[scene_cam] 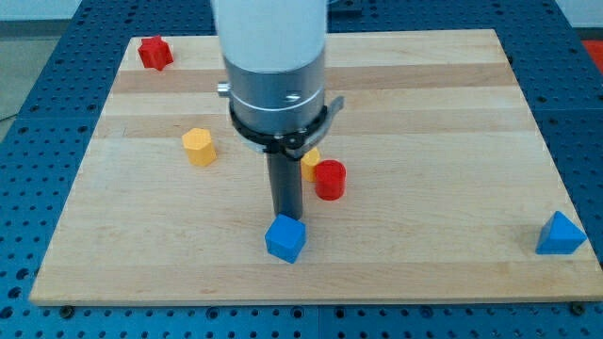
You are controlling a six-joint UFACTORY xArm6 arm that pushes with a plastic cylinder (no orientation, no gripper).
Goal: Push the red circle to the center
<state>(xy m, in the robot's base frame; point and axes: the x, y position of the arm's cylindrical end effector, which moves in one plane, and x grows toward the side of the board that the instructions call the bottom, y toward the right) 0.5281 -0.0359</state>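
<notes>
The red circle, a short red cylinder, stands near the board's middle, just right of my rod. A yellow block touches its upper left and is partly hidden by the arm. My tip is at the rod's lower end, left of and slightly below the red circle, a small gap apart. A blue cube lies directly below my tip, right against it.
A yellow hexagonal block lies at the left middle. A red block sits at the top left corner. A blue triangular block is at the right edge near the bottom. The wooden board ends on all sides.
</notes>
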